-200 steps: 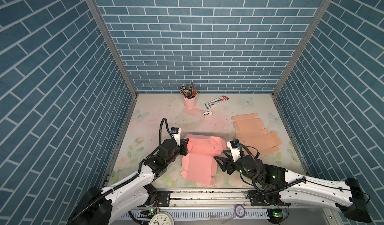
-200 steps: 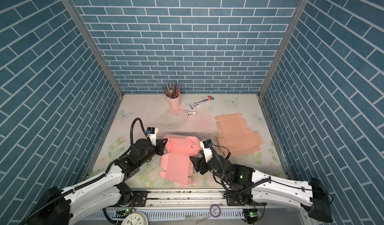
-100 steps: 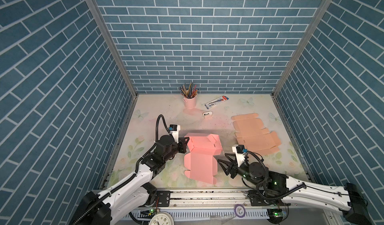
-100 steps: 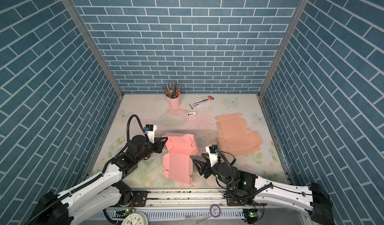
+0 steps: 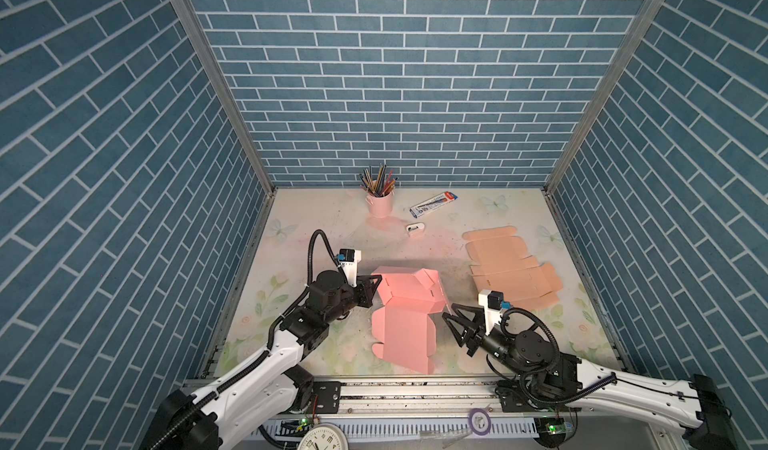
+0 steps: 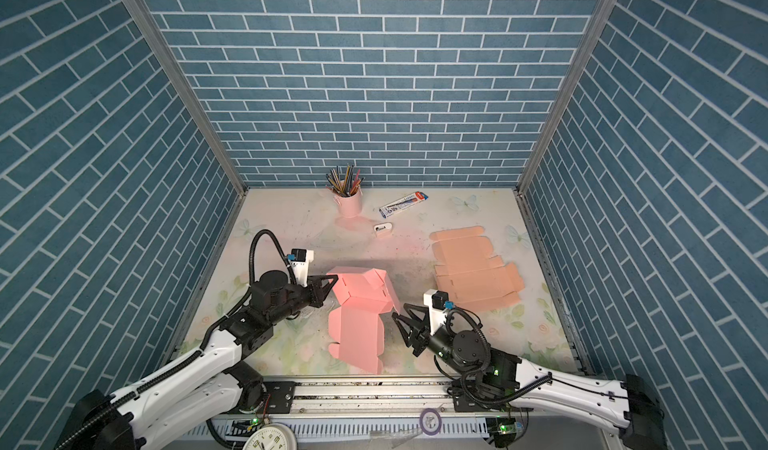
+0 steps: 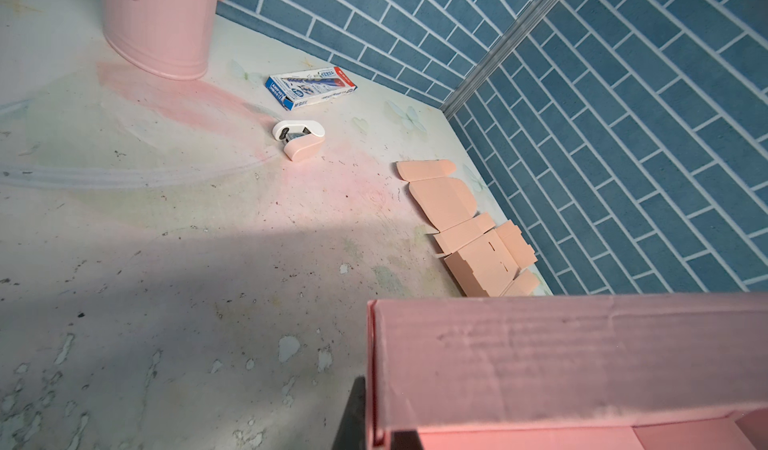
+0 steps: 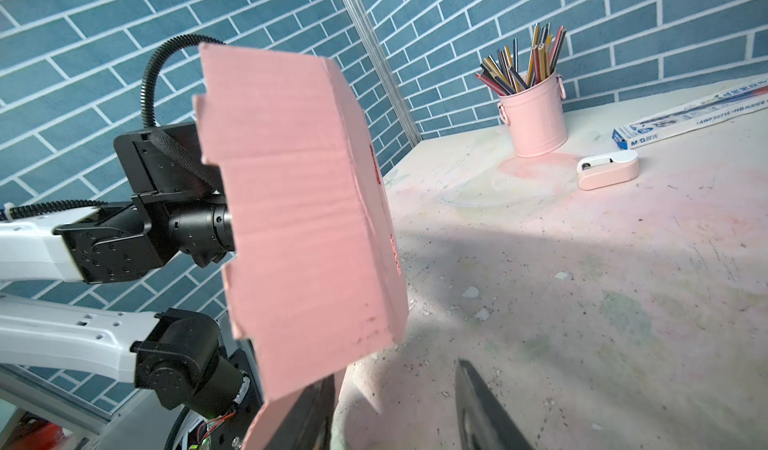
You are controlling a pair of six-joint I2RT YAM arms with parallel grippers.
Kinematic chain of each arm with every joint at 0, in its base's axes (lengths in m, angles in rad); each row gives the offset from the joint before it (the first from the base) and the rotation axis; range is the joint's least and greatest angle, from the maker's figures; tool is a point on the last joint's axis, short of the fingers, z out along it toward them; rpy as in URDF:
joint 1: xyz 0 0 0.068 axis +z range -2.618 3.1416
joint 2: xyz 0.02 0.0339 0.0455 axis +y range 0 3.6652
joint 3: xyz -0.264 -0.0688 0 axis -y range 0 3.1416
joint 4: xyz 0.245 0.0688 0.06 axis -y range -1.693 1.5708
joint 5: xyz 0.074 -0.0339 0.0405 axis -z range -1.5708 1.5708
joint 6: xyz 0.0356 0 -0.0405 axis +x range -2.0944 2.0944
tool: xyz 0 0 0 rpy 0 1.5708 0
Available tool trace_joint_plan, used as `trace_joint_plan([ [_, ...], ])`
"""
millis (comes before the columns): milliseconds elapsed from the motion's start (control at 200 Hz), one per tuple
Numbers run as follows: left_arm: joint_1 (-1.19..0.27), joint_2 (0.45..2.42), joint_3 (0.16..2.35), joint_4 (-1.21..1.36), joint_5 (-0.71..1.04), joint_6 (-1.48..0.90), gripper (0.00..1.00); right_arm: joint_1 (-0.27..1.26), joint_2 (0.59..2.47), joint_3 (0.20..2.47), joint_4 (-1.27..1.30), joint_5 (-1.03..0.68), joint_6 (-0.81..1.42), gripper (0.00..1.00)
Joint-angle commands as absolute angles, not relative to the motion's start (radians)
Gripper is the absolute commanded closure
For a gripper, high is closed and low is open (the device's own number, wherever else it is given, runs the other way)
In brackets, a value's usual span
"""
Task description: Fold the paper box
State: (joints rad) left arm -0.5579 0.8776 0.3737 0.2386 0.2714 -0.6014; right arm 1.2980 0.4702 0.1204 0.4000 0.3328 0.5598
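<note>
A partly folded pink paper box (image 5: 405, 302) (image 6: 359, 302) lies in the middle of the table, its far part raised and a long panel stretching toward the front. My left gripper (image 5: 376, 279) (image 6: 332, 279) is shut on the box's left wall. In the left wrist view that doubled wall (image 7: 540, 352) sits pinched in the left gripper (image 7: 376, 431). My right gripper (image 5: 449, 310) (image 6: 399, 310) stands open just right of the box, apart from it. In the right wrist view the box (image 8: 299, 202) hangs to one side of the right gripper (image 8: 395, 373), and nothing is between its fingers.
Flat peach cardboard blanks (image 5: 511, 269) lie at the right. At the back stand a pink cup of pencils (image 5: 380, 204), a blue-and-white pen carton (image 5: 433, 202) and a small white-and-pink stapler (image 5: 414, 228). Blue brick walls close three sides, and a metal rail (image 5: 407, 389) runs along the front.
My right gripper has come off the box's right side and drawn back to the right, its jaws narrowing. The left gripper keeps its hold and has raised the box's far part slightly.
</note>
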Motion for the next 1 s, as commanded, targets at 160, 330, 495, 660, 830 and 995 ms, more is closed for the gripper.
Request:
trace_joint_plan([
  [160, -0.549, 0.857, 0.373, 0.304, 0.323, -0.626, 0.92, 1.304, 0.542, 0.151, 0.519, 0.35, 0.514, 0.52],
  [330, -0.551, 0.854, 0.374, 0.312, 0.346, -0.624, 0.92, 1.302, 0.573, 0.168, 0.561, 0.355, 0.499, 0.53],
  [495, -0.551, 0.844, 0.355, 0.326, 0.36, -0.624, 0.92, 1.303, 0.59, 0.164, 0.614, 0.355, 0.488, 0.55],
  [660, -0.552, 0.838, 0.349, 0.327, 0.367, -0.62, 0.92, 1.302, 0.626, 0.173, 0.643, 0.355, 0.475, 0.56],
  [830, -0.553, 0.843, 0.348, 0.331, 0.371, -0.619, 0.92, 1.303, 0.679, 0.198, 0.652, 0.35, 0.476, 0.56],
  [995, -0.555, 0.846, 0.334, 0.35, 0.369, -0.626, 0.92, 1.302, 0.708, 0.207, 0.646, 0.351, 0.484, 0.56],
])
